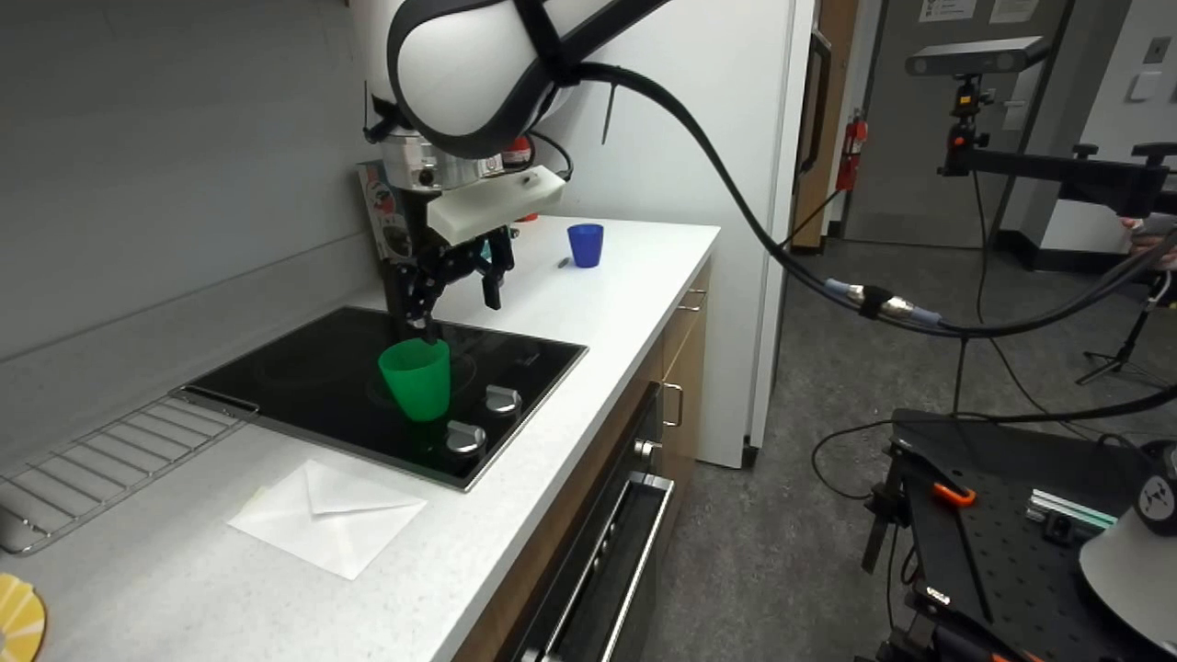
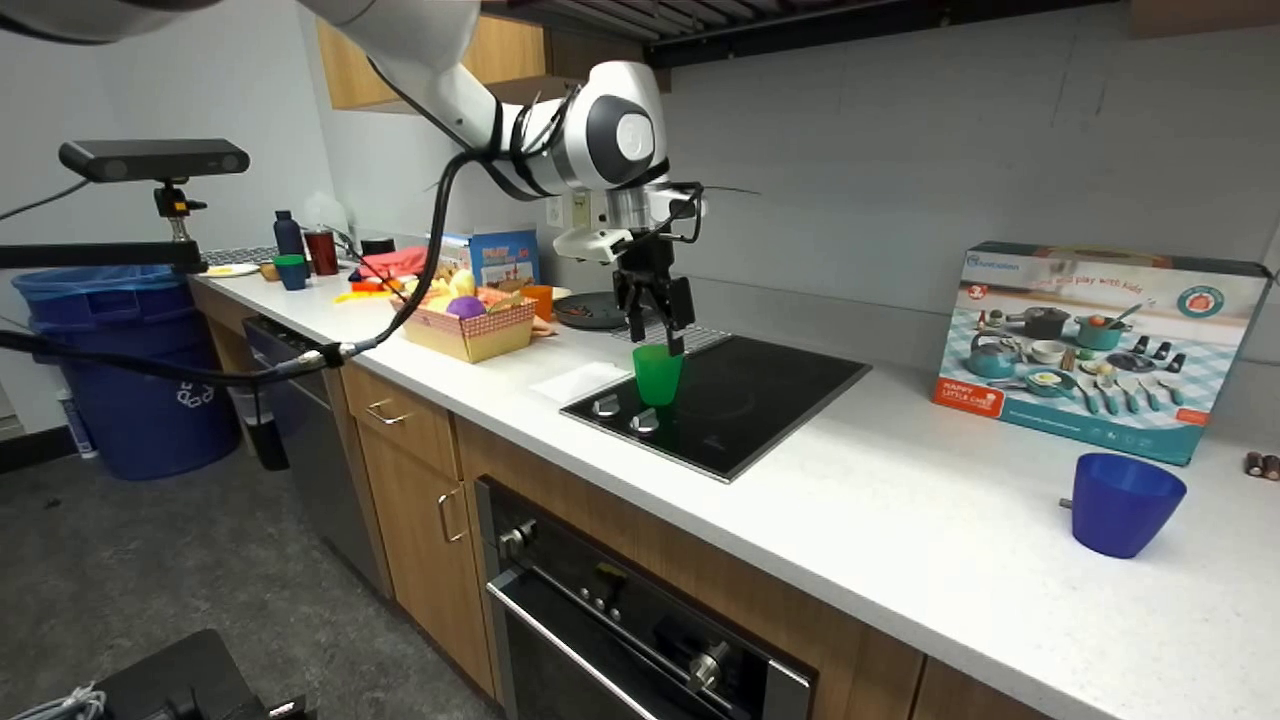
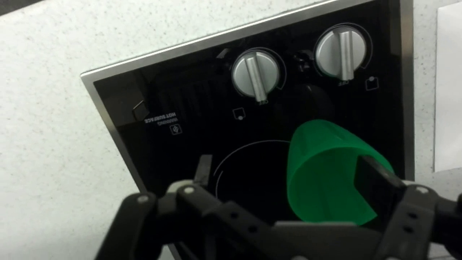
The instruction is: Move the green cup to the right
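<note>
The green cup [image 1: 416, 384] stands mouth up on the black cooktop [image 1: 317, 354], near the silver knobs. It shows beside the knobs in an exterior view [image 2: 656, 376] and right of centre in the wrist view [image 3: 317, 142]. My gripper [image 1: 460, 314] is open above the cup, also seen in an exterior view [image 2: 660, 335]. In the wrist view the gripper [image 3: 285, 159] has its right finger across the cup's rim and mouth; I cannot tell if that finger touches the cup. The left finger is apart from the cup, over the burner ring.
Silver knobs [image 3: 256, 74] stand close to the cup. A white envelope [image 1: 329, 515] and a wire rack [image 1: 119, 460] lie beside the cooktop. A dark blue cup [image 2: 1125, 505] and a toy box [image 2: 1090, 350] stand beyond its other side. A food basket [image 2: 470, 325] is farther along.
</note>
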`<state>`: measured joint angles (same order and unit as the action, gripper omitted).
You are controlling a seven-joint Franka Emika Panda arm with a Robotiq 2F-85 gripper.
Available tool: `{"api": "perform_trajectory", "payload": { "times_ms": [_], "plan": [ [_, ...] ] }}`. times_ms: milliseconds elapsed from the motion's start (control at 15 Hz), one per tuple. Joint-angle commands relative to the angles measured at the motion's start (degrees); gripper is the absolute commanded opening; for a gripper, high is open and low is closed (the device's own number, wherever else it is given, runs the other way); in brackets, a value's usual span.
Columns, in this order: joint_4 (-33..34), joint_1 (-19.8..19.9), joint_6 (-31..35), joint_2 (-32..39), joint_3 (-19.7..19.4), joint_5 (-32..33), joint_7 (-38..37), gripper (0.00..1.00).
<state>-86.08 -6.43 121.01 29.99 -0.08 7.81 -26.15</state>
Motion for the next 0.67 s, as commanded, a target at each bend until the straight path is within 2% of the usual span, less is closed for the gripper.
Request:
{"api": "perform_trajectory", "payload": {
  "times_ms": [0,600],
  "plan": [
    [3.6,0.0,-1.9,2.3,-2.1,-0.2,1.4,1.00],
    [4.2,-1.4,2.1,5.4,-4.3,-0.3,-5.8,1.00]
  ]
}}
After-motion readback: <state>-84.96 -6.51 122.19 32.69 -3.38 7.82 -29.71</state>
